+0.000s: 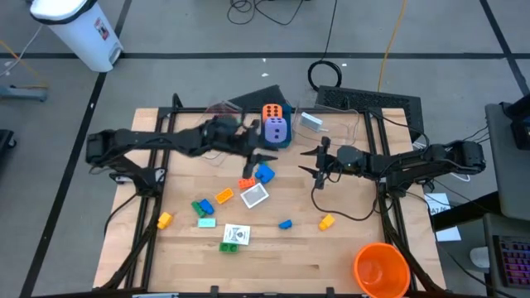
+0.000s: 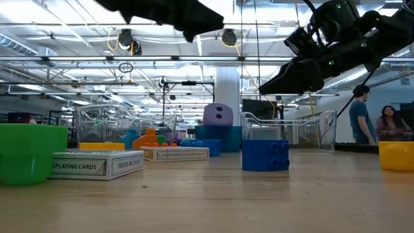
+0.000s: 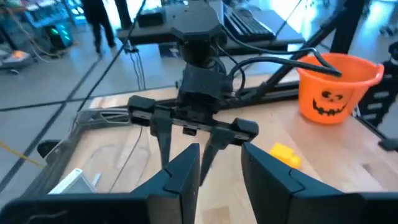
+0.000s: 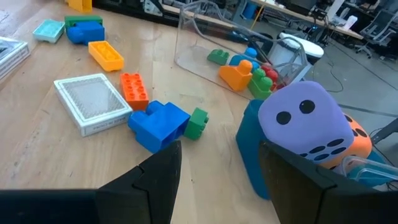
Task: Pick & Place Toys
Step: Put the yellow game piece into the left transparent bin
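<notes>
The orange die (image 4: 359, 138) hides behind the purple die (image 4: 306, 126).

A green brick (image 2: 26, 153) stands at the table's near left edge, with a white playing-card box (image 2: 97, 164) just beside it. A second card box (image 2: 174, 153) lies farther back. A blue brick (image 2: 265, 155) sits mid-table; a yellow brick (image 2: 396, 155) shows at the right edge. A purple die (image 2: 218, 115) rests atop a blue box (image 2: 218, 137). 2 dark arms enter from above. 2 people stand beyond the table, at right.
</notes>
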`<state>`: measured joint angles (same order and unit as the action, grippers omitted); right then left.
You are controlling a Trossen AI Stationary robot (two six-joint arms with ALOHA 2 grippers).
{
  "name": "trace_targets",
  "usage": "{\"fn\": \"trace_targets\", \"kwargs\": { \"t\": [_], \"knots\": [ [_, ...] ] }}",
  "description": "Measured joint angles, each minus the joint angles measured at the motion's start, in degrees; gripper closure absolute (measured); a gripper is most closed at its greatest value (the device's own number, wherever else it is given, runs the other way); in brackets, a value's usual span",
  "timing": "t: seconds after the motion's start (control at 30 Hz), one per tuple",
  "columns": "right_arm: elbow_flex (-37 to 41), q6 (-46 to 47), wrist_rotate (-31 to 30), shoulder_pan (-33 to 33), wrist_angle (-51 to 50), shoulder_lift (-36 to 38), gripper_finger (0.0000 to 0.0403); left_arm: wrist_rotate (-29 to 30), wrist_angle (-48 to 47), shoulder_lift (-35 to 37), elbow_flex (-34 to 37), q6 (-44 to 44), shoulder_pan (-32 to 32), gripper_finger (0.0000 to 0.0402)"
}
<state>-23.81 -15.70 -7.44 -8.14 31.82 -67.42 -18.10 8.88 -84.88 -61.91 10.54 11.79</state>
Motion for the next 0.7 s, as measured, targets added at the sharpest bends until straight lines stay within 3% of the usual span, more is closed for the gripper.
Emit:
{"fn": "trace_targets", "kwargs": {
  "t": [0.3, 0.53, 0.7],
  "knots": [
    [0.04, 0.0, 0.0, 0.0, -0.23, 0.0, 0.0195, 6.13, 16.85, 3.61, 18.01, -6.8, -5.92, 0.0282],
    [0.04, 0.0, 0.01, 0.0, -0.21, 0.0, 0.0195, 19.04, 26.77, 3.58, 23.5, -6.91, -10.84, 0.0282],
    [0.04, 0.01, 0.01, 0.0, -0.32, 0.0, 0.0195, 20.16, 28.78, 3.61, 23.87, -6.84, -12.61, 0.0282]
  ]
}}
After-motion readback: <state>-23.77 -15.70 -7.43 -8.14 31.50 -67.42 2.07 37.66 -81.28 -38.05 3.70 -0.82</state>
